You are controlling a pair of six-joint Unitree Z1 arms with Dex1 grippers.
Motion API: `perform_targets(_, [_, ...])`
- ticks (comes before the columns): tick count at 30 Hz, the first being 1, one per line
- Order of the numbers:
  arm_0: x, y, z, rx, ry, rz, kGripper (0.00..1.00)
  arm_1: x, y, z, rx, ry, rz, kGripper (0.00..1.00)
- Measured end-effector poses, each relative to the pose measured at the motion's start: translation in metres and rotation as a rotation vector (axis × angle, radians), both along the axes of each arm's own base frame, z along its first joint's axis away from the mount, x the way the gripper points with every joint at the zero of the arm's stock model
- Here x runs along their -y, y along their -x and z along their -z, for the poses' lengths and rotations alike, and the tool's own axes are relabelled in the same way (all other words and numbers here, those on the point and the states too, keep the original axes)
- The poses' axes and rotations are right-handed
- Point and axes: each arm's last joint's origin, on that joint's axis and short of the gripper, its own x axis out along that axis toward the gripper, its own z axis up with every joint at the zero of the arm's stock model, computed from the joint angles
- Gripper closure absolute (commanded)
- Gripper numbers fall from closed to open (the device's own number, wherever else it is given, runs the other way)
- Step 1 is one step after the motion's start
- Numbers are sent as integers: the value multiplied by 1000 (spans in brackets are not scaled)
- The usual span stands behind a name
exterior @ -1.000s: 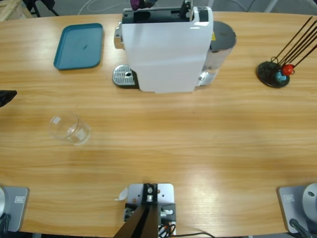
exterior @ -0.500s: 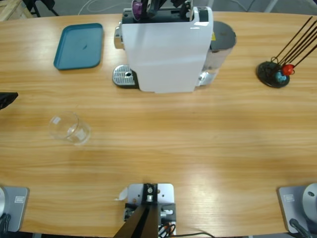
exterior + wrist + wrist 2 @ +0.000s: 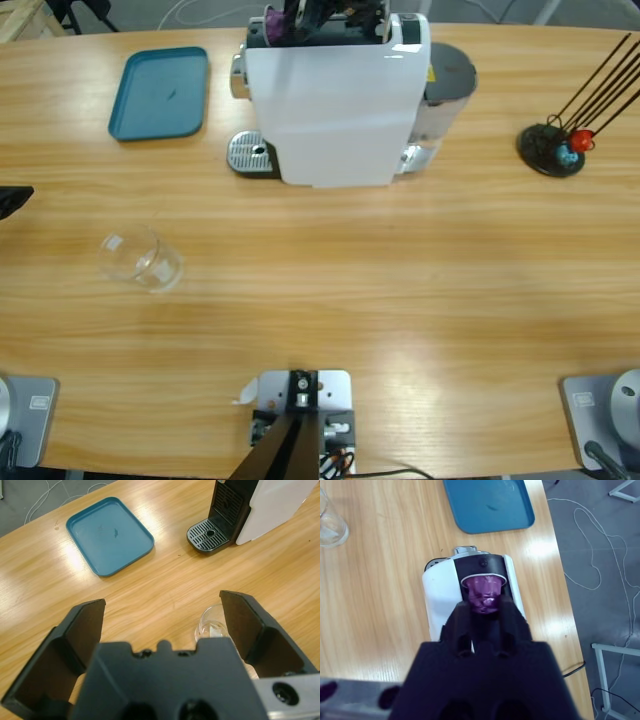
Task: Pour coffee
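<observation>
Presently my right gripper [image 3: 483, 611] pinches a purple capsule [image 3: 482, 594] over the coffee machine [image 3: 335, 100]; left gripper [image 3: 162, 617] spread near the empty tumbler [image 3: 138, 258]; nothing brewed.

A long light-wood table with a glossy grain [image 3: 420, 300] is catching bright glare patches. Beyond its edge, a grey floor [image 3: 600, 540] is showing loose white cables [image 3: 600, 560] and a white metal frame [image 3: 620, 655].

tray [image 3: 160, 93] left of coffee machine [image 3: 335, 100] | glass [image 3: 140, 258] before tray | stick holder [image 3: 552, 148] far right on table [image 3: 400, 300]
</observation>
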Motion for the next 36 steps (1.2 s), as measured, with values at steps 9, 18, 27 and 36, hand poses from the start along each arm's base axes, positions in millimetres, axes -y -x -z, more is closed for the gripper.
perform_targets(9, [0,0,0,0,0,0,0,-2,16,-15,32,-28,4,484])
perform_targets(18, [0,0,0,0,0,0,0,2,113,-49,-32,-172,-4,1000])
perform_targets(27, [-1,1,3,-14,-30,8,0,73,142,-11,-64,-386,718,1000])
perform_targets(36, [-2,2,3,-15,-33,8,7,100,67,-75,-114,-876,1020,1000])
